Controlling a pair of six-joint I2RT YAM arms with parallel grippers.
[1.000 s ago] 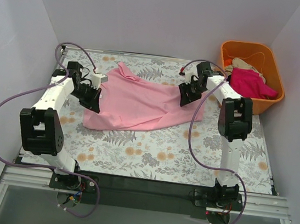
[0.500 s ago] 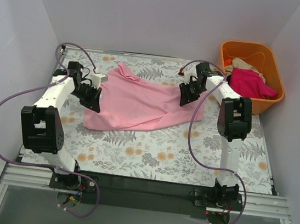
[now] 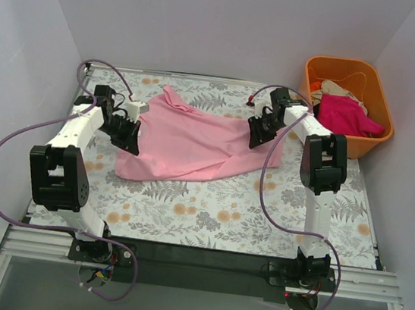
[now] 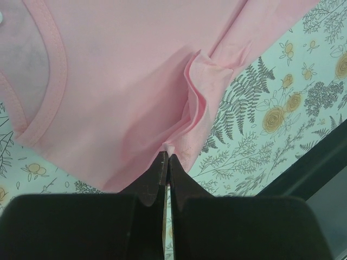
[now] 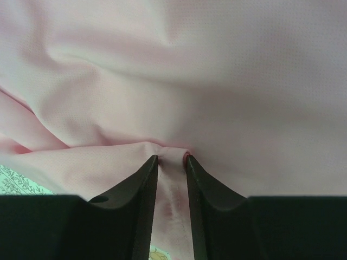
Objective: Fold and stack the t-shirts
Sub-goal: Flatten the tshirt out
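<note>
left fingers (image 4: pixel 154 181) pinched flat on pink t-shirt (image 3: pixel 186 144) edge; right fingers (image 5: pixel 142 184) nip a fold. Shirt spans far half of worktop (image 3: pixel 222 218).

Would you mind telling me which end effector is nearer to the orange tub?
Right. The right end effector grips the pink t-shirt by a fold inward of its edge nearest the orange tub; the left end effector grips the shirt's opposite side.

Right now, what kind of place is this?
Probably a robot test booth: plain white walls box in a flowery table, two arms are bolted to its metal rail, left claw and right claw pinching a pink t-shirt.
</note>
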